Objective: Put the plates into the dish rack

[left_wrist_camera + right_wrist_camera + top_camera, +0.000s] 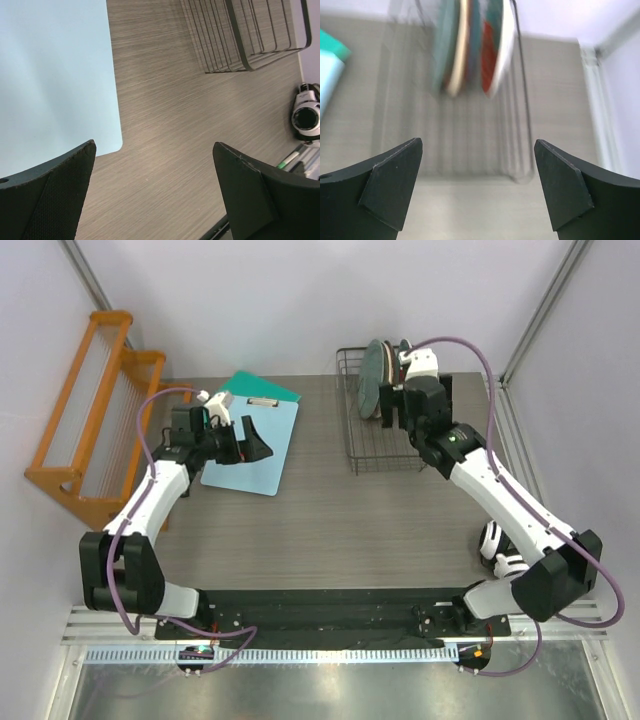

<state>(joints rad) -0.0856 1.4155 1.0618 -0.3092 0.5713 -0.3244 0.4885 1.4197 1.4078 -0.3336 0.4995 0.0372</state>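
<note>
1. The black right fingers [385, 185] are spread wide with nothing between them, one at the lower left of the right wrist view and the other at the lower right.
2. Ahead of the gap, in the upper middle of that view, four round ceramic plates [470, 45] stand on edge, packed side by side. They are clear of both fingers. The view is blurred, but a pale grey-green face, a cream rim, dark teal and a red-and-teal pattern can be made out.
3. The plates sit in the rectangular dark wire dish rack [520, 125], at the end farthest from the fingers. The rest of its wire floor lies between the plates and the fingers.
4. In the top view, the right fingers [393, 410] hover over the rack [370, 455], just beside the plates [376, 375], in the upper right of the frame.
5. The black left fingers [50, 200] are also released and hold nothing. They hang above the grey wood-grain worktop [165, 130], over the rounded corner of a light blue clipboard [55, 75].
6. In the top view, the left fingers [255, 448] are well apart from the rack, and an orange wooden tiered rack [90, 410] stands at the far left.
</note>
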